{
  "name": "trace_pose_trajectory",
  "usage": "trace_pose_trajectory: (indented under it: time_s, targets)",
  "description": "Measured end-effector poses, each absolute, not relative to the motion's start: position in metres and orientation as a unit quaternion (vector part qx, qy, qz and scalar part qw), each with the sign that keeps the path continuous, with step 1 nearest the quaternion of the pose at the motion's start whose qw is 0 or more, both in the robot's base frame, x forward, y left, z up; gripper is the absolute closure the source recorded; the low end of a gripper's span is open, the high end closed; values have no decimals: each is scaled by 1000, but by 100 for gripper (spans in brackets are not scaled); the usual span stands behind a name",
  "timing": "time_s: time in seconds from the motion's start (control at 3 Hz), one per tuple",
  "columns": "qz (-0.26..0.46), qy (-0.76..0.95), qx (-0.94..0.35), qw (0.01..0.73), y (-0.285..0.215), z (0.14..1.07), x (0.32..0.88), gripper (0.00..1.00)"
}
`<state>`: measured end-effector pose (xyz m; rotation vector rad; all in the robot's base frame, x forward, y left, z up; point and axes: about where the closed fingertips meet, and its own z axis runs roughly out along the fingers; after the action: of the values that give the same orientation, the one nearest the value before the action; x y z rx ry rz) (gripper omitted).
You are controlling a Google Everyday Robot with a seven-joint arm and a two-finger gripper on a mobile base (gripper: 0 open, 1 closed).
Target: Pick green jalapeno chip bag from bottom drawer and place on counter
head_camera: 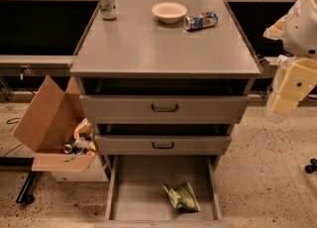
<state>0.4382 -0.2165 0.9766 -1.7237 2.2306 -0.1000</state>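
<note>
The green jalapeno chip bag (pixel 182 196) lies crumpled on the grey floor of the bottom drawer (pixel 138 187), right of its middle and near the front. The drawer is pulled fully out at the base of the cabinet. The counter (pixel 148 43) is the flat grey top of the cabinet. My gripper (pixel 281 104) hangs at the right edge of the view, beside the cabinet and higher than the counter. It is well above and to the right of the bag and touches nothing.
On the counter's far part stand a cream bowl (pixel 169 12), a blue-and-silver can on its side (pixel 200 21) and an upright can (pixel 106 2). Two shorter drawers (pixel 164 107) with black handles sit above the bottom drawer. An open cardboard box (pixel 49 118) stands left of the cabinet.
</note>
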Motion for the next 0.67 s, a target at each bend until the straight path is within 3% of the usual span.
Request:
trace_pose_trajectory:
  time_s: [0.67]
  targets:
    - [-17,777,-610,153,-198,974,448,0]
